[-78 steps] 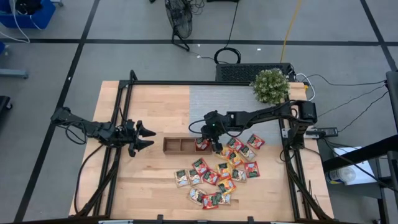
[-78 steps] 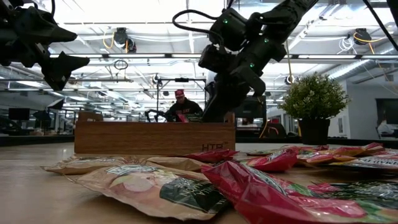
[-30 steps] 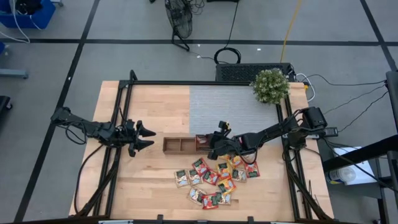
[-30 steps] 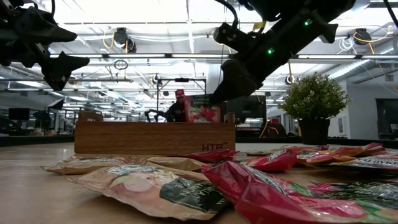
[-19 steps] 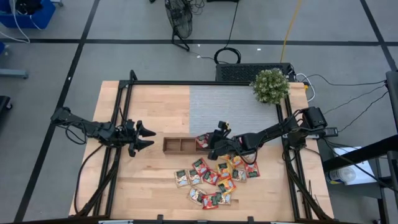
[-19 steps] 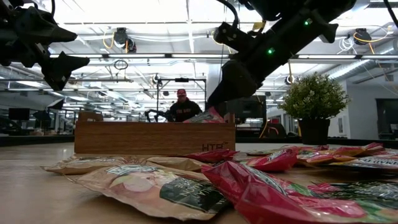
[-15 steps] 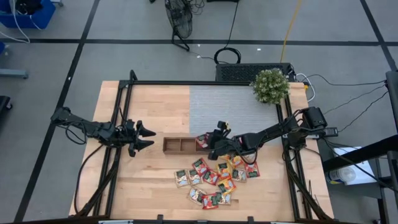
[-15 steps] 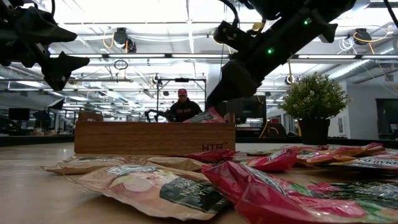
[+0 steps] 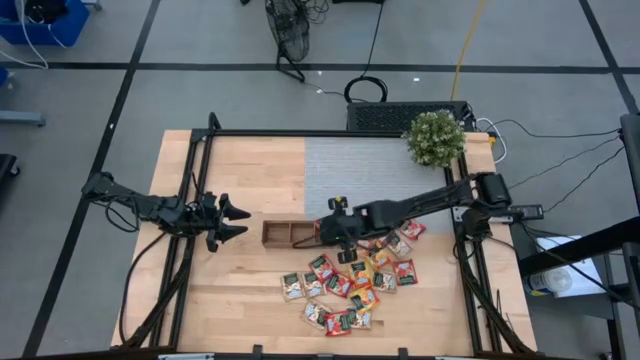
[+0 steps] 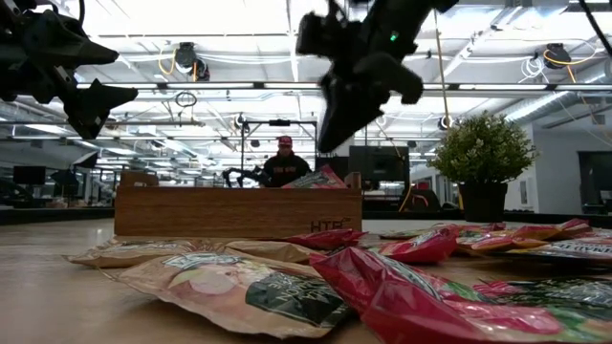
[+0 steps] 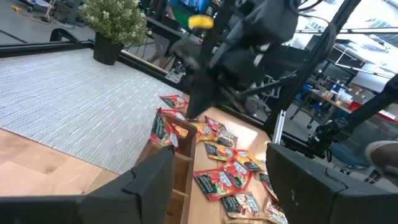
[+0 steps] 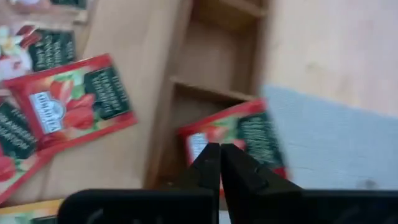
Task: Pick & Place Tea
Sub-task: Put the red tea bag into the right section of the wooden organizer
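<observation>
My right gripper (image 12: 219, 163) is clenched on nothing, fingers pressed together, and it has lifted clear of the tray (image 9: 290, 233); a second ago it was low at the tray's right end with a red sachet standing upright between the fingers. That red sachet (image 12: 239, 144) now lies tilted in the end compartment nearest the pile, one corner leaning over the rim; in the low view its top edge (image 10: 318, 178) shows just above the tray wall. I judge this placement done, although the sachet is not lying flat. The other two compartments appear empty. The remaining tea (image 9: 345, 285) lies scattered on the table (image 9: 240, 290) just beside the tray, so the next pick starts there. My left gripper (image 9: 228, 221) waits with fingers spread, left of the tray
</observation>
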You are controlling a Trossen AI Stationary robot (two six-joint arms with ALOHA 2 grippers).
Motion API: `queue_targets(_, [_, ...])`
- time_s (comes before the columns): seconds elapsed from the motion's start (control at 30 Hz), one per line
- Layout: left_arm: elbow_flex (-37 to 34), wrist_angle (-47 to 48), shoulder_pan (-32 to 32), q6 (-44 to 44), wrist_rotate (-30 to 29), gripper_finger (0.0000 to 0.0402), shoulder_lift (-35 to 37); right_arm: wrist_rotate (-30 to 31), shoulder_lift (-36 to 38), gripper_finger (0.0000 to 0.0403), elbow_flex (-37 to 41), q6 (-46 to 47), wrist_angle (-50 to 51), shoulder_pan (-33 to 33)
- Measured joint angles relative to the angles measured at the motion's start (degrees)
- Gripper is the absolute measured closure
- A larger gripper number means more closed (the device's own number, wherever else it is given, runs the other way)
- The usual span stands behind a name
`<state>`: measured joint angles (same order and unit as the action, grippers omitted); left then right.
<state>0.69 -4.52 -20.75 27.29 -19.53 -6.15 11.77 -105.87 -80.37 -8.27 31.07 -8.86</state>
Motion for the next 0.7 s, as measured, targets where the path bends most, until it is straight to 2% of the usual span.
queue_targets(0.1, [0.00,-0.01,0.00,-0.01,0.00,0.0151,0.00,-2.94,-3.19,0.0402,-0.03,-0.33,0.06,0.23])
queue_targets(0.47, [0.00,0.00,0.00,-0.02,-0.04,0.0151,-0.22,-2.89,-7.55,0.0403,0.06,-1.88,-1.48,0.80])
queue_targets(0.57, [0.00,0.00,0.00,-0.02,-0.02,0.0151,-0.22,0.01,-7.55,0.0403,0.06,-1.90,-2.20,1.02])
queue_targets(0.7, [0.00,0.01,0.00,-0.02,-0.02,0.0151,-0.22,7.71,-7.54,0.0403,0.06,-3.18,-5.00,0.67])
